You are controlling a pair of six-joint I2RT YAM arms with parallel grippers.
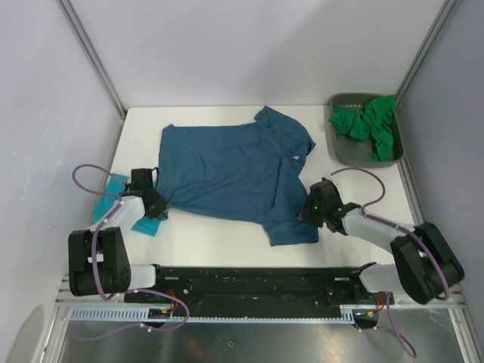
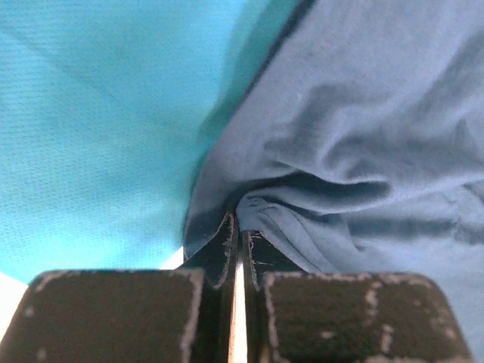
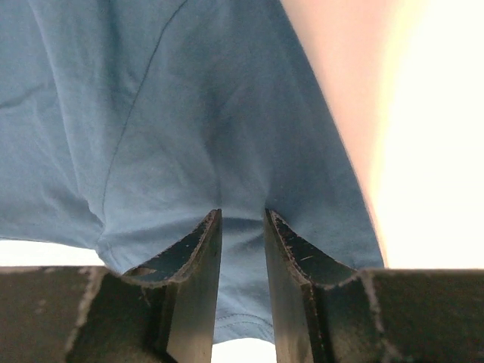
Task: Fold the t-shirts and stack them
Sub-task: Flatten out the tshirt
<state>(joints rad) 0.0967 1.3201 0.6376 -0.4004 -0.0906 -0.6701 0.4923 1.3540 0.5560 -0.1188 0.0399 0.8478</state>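
White tabletop point(image 1: 227, 246): the left gripper point(image 2: 236, 221) is clamped on a fold of the steel-blue t-shirt point(image 1: 227, 170), a pinch only its wrist view shows, with the turquoise t-shirt point(image 2: 98, 128) just beside. The right gripper point(image 3: 242, 218) is on that shirt, inside its right edge, jaws narrowly apart; whether it grips, I cannot tell.

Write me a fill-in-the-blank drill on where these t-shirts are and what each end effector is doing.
1. The dark grey tray holds ____ t-shirts.
2. The left end effector is ____ on the steel-blue t-shirt's edge.
3. The turquoise t-shirt lies near the table's ____ edge.
4. The right end effector's jaws are on the ____ t-shirt.

Missing words: green; shut; left; steel-blue.
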